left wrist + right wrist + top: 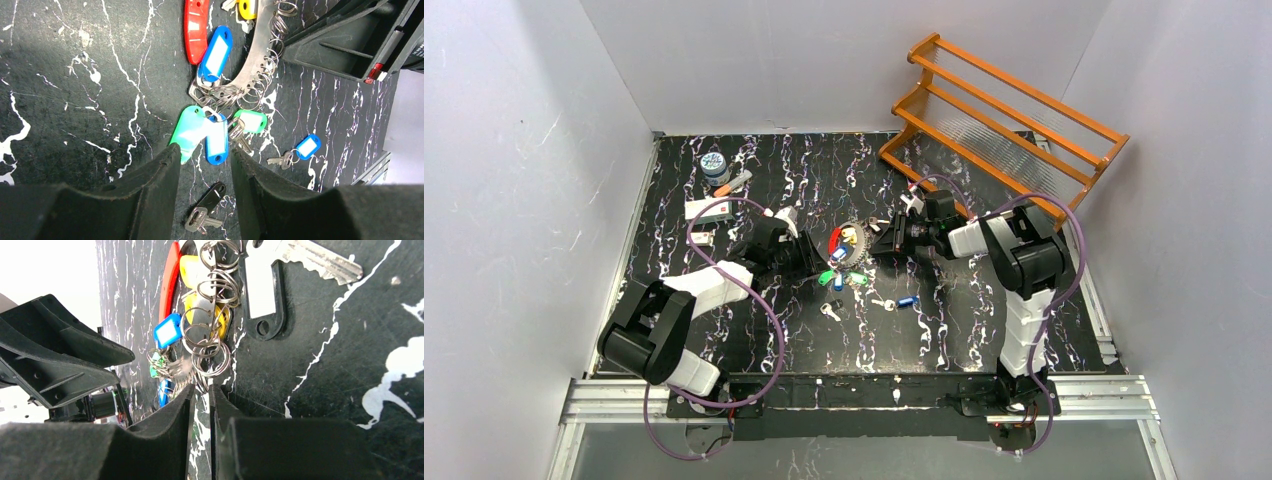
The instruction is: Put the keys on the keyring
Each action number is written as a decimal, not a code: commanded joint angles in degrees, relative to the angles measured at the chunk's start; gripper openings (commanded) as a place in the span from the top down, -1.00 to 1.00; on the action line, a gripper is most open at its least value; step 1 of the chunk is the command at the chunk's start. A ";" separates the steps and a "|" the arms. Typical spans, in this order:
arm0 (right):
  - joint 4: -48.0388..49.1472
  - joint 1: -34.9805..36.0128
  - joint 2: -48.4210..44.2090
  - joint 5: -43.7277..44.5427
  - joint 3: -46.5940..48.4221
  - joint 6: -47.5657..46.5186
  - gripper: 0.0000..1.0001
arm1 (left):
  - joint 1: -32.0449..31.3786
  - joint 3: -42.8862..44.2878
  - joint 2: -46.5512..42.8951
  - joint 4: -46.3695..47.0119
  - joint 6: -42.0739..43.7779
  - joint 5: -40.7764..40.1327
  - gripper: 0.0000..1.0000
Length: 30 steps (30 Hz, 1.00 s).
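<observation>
1. My left claw [202, 150] hangs low over the black, white-veined table [60, 75], its two fingers spread apart.
2. Between its fingertips lie the ends of a green plastic tag [187, 131] and a blue plastic tag [216, 142]. Both hang from the keyring [255, 55], a thin silvery metal band strung with small split rings.
3. The green tag's edge meets one finger and the blue tag's edge runs close to the other. I cannot tell whether the fingers squeeze the tags or merely flank them.
4. Beyond the tags the band curves away from this claw, past a long red plastic tag [195, 30] and a yellow plastic tag [247, 7].
5. My right claw [202, 387] faces the keyring from the opposite side, so the ring lies between my two claws.
6. Its fingers are nearly together, with only a narrow slit between them. The tips sit right at the bunch of small silver split rings [210, 340]. I cannot tell whether a ring is caught in the slit.
7. A silver key on a black-framed white tag [262, 290] lies just beside those split rings. Whether it is threaded on is unclear.
8. A small silver key with a black plastic tag [202, 220] lies loose on the table beside my left claw.
9. A small silver key with a blue plastic tag [295, 152] lies to one side, apart from the ring.
</observation>
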 commanded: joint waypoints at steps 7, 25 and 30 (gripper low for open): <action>4.26 0.63 2.21 -0.73 0.19 -0.51 0.51 | -0.22 -0.04 -2.29 -0.82 0.37 -0.31 0.19; -17.69 3.20 -8.52 2.07 8.70 -19.26 0.97 | -0.22 6.66 -8.61 -9.71 8.64 -3.44 0.18; -24.09 3.88 -15.50 3.46 12.42 -25.03 0.97 | -0.22 11.61 -11.81 -14.77 14.17 -5.26 0.17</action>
